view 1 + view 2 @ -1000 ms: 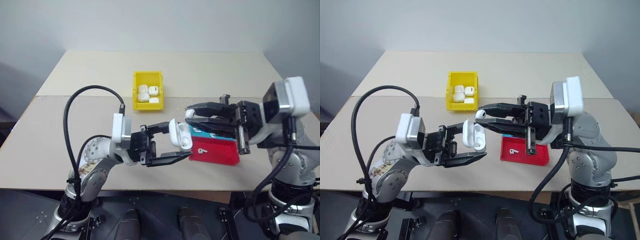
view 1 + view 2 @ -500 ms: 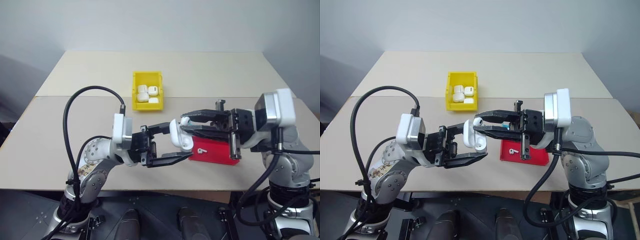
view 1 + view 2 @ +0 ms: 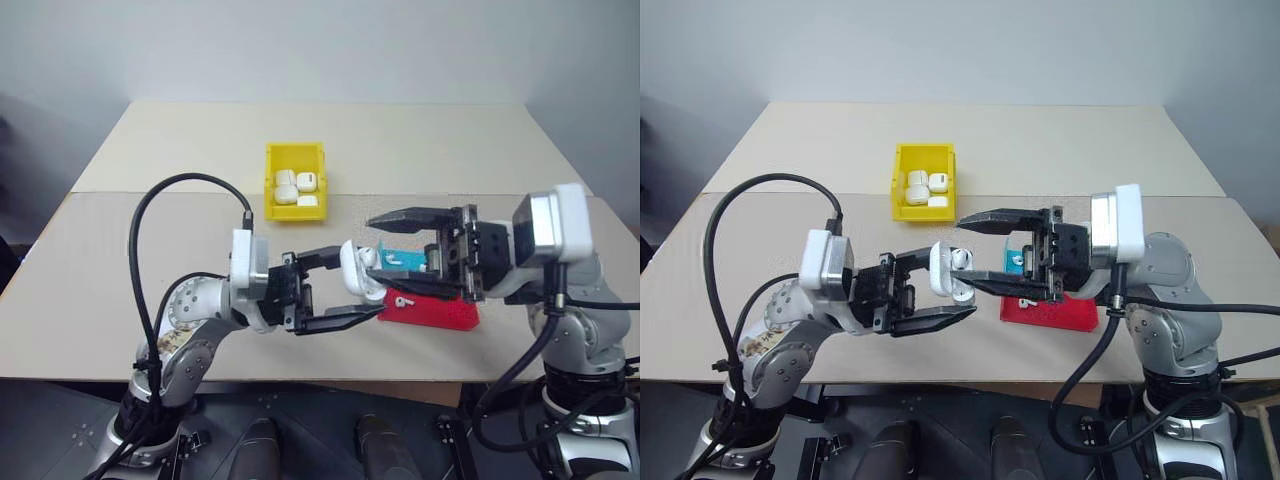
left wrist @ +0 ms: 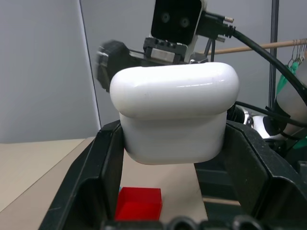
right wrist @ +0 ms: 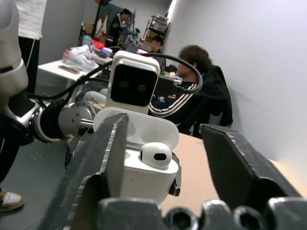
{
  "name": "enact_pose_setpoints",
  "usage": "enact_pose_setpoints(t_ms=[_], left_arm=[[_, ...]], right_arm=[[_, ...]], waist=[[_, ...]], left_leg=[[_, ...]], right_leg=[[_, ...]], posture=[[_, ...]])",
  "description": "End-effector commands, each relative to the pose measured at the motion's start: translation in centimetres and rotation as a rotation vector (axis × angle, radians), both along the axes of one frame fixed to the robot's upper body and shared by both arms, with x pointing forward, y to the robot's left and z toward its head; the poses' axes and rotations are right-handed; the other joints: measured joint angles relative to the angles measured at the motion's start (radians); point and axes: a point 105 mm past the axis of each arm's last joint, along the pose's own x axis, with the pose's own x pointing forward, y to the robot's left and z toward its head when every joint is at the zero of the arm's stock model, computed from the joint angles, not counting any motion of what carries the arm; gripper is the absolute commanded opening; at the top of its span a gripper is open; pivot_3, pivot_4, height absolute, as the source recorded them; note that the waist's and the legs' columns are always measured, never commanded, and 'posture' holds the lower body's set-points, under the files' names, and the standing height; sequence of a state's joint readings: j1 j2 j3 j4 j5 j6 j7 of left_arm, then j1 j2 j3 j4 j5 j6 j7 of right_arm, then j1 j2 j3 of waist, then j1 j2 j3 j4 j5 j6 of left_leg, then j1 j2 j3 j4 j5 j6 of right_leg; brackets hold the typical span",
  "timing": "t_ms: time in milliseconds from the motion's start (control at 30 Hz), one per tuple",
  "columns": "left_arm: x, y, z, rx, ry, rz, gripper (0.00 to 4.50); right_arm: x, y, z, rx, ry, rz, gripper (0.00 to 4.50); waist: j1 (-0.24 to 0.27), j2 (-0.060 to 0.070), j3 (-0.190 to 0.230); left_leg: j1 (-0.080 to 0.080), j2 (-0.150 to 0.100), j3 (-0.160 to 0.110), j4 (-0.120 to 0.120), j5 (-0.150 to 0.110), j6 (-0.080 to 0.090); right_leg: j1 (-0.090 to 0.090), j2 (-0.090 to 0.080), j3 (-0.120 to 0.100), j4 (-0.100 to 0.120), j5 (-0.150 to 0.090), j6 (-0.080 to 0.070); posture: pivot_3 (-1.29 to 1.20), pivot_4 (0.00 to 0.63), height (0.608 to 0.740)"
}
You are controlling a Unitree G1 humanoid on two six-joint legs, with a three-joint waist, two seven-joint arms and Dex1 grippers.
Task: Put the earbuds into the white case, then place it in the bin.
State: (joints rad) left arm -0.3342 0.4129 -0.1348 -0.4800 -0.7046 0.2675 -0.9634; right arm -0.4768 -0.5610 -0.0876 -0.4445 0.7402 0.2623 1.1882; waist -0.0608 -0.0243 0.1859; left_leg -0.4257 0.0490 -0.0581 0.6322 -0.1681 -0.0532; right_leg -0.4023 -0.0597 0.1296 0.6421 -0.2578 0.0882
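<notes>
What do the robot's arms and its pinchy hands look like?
Both arms are silvery grey metal with rounded joints. Each wrist carries a white box, and thick black cables loop out from the arms. The left gripper and the right gripper are black, each with two long flat fingers that taper to pointed tips. The left arm has a patch of speckled gold marks near its elbow.

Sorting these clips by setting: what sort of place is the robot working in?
Probably a robotics lab or shared workshop. The beige table holds only staged props, a yellow bin of white cases and a red tray, and the right wrist view shows seated people at cluttered desks behind.
</notes>
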Motion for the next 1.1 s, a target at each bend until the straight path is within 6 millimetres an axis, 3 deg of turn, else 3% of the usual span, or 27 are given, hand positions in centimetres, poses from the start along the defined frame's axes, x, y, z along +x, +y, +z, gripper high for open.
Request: enact_pose_setpoints(t_ms=[33, 233, 333, 467, 633, 800, 1000, 1100], left_arm=[[-0.1, 0.0, 0.8, -0.023, -0.041, 0.007, 2.79], [2.8, 1.7, -2.7, 0.084, 0.009, 0.166, 2.79], [3.6, 2.9, -4.7, 0.12, 0.002, 0.228, 2.79], [3.5, 3.8, -6.3, 0.196, -0.034, 0.275, 2.79], [3.0, 4.7, -6.7, 0.203, -0.034, 0.308, 2.79], [2.9, 4.4, -6.7, 0.192, -0.031, 0.334, 2.79], [2.7, 4.1, -6.6, 0.188, -0.019, 0.356, 2.79], [2.7, 4.1, -6.7, 0.192, -0.016, 0.364, 2.79]], right_arm=[[-0.7, -0.1, -0.1, -0.024, -0.042, 0.027, 2.92], [1.5, -3.5, 1.7, -0.115, 0.005, -0.102, 2.92], [3.8, -5.4, 2.2, -0.251, 0.046, -0.216, 2.92], [7.6, -6.9, 1.4, -0.526, 0.092, -0.39, 2.92], [11.4, -7.2, 0.8, -0.801, 0.098, -0.498, 2.92], [14.8, -6.6, -1.6, -0.98, 0.103, -0.579, 2.92], [16.8, -5.9, -5.5, -1.164, 0.04, -0.592, 2.92], [17.2, -5.2, -6.4, -1.187, 0.034, -0.574, 2.92]], waist=[[0.001, 0.0, 0.0], [0.001, 0.0, 0.0], [-0.003, 0.0, 0.0], [-0.007, 0.0, 0.001], [-0.01, 0.001, 0.001], [-0.008, 0.001, 0.001], [-0.003, 0.001, 0.002], [-0.006, 0.001, 0.002]], left_leg=[[0.0, 0.0, 0.0, 0.0, 0.0, 0.0], [0.0, 0.0, 0.0, 0.0, 0.0, 0.0], [0.001, 0.0, 0.002, 0.0, 0.0, 0.0], [0.001, 0.0, 0.002, -0.002, 0.0, 0.0], [0.001, 0.0, 0.004, -0.005, 0.0, 0.0], [0.0, 0.0, 0.003, -0.007, 0.0, 0.0], [-0.001, 0.0, 0.002, -0.007, 0.0, 0.0], [0.0, 0.0, 0.002, -0.007, 0.0, 0.0]], right_leg=[[0.0, 0.0, 0.0, 0.0, 0.0, 0.0], [0.0, 0.0, 0.0, 0.0, 0.0, 0.0], [0.0, 0.0, 0.001, 0.0, -0.003, -0.006], [-0.002, 0.0, 0.002, 0.0, -0.003, -0.007], [-0.004, 0.0, 0.003, 0.0, -0.002, -0.004], [-0.005, 0.0, 0.002, 0.0, -0.002, -0.004], [-0.005, -0.001, 0.001, 0.0, 0.001, -0.01], [-0.005, -0.001, 0.001, 0.001, 0.001, -0.01]], posture=[[0.0, 0.15, 0.74], [0.0, 0.15, 0.74], [0.0, 0.15, 0.74], [0.0, 0.15, 0.74], [0.0, 0.15, 0.74], [0.0, 0.15, 0.74], [0.0, 0.15, 0.74], [0.0, 0.15, 0.74]])
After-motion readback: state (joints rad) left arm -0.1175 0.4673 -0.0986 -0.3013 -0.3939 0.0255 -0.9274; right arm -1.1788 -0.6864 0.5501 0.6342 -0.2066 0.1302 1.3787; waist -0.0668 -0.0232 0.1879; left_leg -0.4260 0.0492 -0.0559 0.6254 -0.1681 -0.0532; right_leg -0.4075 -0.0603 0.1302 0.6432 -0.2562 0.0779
